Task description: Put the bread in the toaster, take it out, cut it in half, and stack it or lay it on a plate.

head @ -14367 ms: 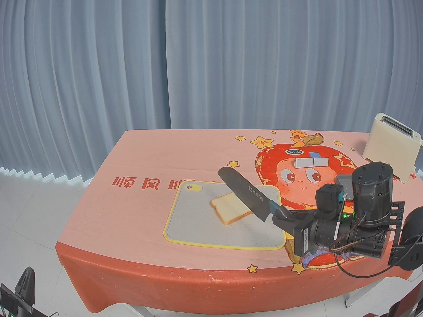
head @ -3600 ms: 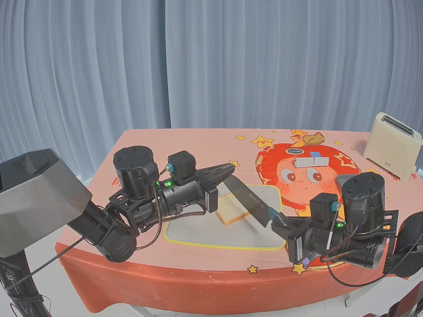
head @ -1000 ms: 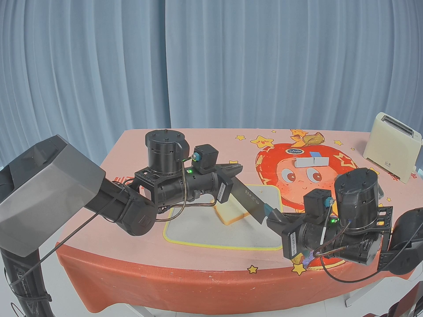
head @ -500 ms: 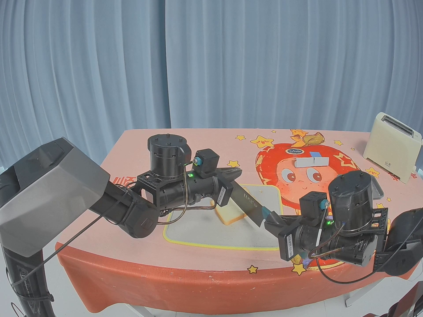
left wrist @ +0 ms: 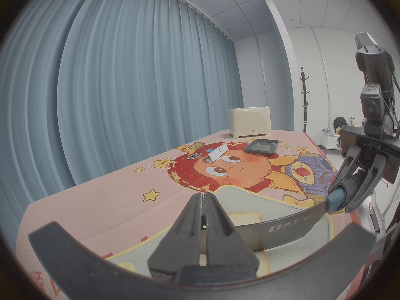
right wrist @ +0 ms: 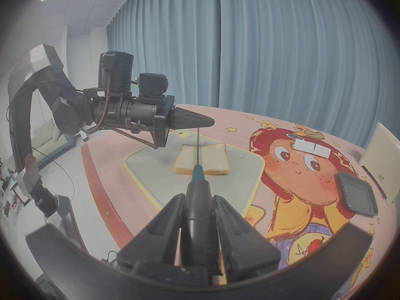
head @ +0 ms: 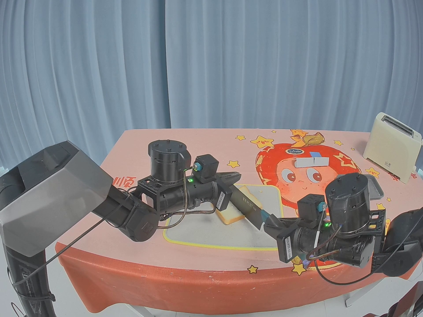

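A slice of bread (head: 229, 217) lies on the grey, yellow-rimmed cutting board (head: 198, 232). My right gripper (head: 269, 220) is shut on the teal handle of a dark knife (head: 246, 204), whose blade slants down across the middle of the slice. In the right wrist view the blade (right wrist: 197, 153) stands edge-on over the bread (right wrist: 212, 158), with the right gripper (right wrist: 198, 196) clamped on the handle. My left gripper (head: 235, 175) is shut with nothing in it and sits right over the spine at the blade's far end. The left wrist view shows the left gripper (left wrist: 204, 196), the blade (left wrist: 287, 228) and the bread (left wrist: 243, 218).
A cream toaster (head: 392, 146) stands at the table's far right corner. A dark rectangular tray (head: 375, 189) lies between it and my right arm, partly hidden. A small white strip (head: 311, 161) lies on the printed pink tablecloth. The left arm stretches across the board's left side.
Over the last second the right arm has shifted left and down, lowering the knife onto the bread. The left gripper has sunk slightly with the blade's tip and stayed shut.
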Available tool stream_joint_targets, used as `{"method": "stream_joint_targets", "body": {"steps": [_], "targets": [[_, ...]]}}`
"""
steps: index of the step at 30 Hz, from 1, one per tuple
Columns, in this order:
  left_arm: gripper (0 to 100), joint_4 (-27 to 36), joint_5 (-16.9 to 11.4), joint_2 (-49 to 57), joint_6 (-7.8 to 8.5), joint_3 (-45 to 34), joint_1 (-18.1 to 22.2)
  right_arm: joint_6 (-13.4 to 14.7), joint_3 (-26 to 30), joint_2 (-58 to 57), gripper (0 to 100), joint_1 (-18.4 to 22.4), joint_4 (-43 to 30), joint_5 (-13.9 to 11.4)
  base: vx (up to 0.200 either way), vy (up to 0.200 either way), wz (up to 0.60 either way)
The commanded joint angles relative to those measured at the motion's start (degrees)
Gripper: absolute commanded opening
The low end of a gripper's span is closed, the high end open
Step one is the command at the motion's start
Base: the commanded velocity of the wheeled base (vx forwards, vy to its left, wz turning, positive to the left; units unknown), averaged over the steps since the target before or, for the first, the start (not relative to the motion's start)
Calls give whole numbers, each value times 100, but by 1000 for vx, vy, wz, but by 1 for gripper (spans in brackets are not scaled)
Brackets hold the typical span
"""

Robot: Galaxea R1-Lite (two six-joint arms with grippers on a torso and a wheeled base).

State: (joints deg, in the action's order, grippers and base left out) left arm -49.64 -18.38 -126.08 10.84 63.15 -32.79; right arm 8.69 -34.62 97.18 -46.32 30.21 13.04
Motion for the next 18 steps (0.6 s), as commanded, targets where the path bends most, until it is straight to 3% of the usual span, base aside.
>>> {"method": "stream_joint_targets", "body": {"steps": [1, 18], "targets": [[0, 42, 1, -75, 6, -13, 10, 1, -1, -6, 0, 18, 11, -4, 0, 0, 0], [0, -125, 72, -348, 6, -74, 1, 1, 8, 2, 0, 18, 11, -4, 0, 0, 0]]}}
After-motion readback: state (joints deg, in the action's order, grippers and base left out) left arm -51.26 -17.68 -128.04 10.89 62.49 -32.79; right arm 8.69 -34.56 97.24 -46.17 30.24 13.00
